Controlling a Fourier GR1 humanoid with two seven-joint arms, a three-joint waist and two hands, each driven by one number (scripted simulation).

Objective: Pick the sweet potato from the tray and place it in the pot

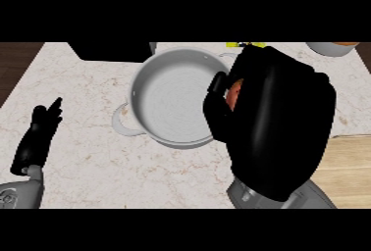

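Note:
My right hand [279, 117] fills the right half of the head view, its fingers and thumb curled round the orange sweet potato [235, 94], of which only a small patch shows. The hand hangs at the right rim of the grey pot [148, 81], which stands open and empty in the middle of the marble counter. My left hand [39, 132] rests open on the counter at the far left, fingers pointing away. The tray is partly in view at the lower right.
A black object [109, 51] sits at the back left of the counter. A pale round container [330, 48] shows at the back right corner, and something yellow-green [235, 44] peeks out behind the pot. The wooden tray [351, 166] lies at the right.

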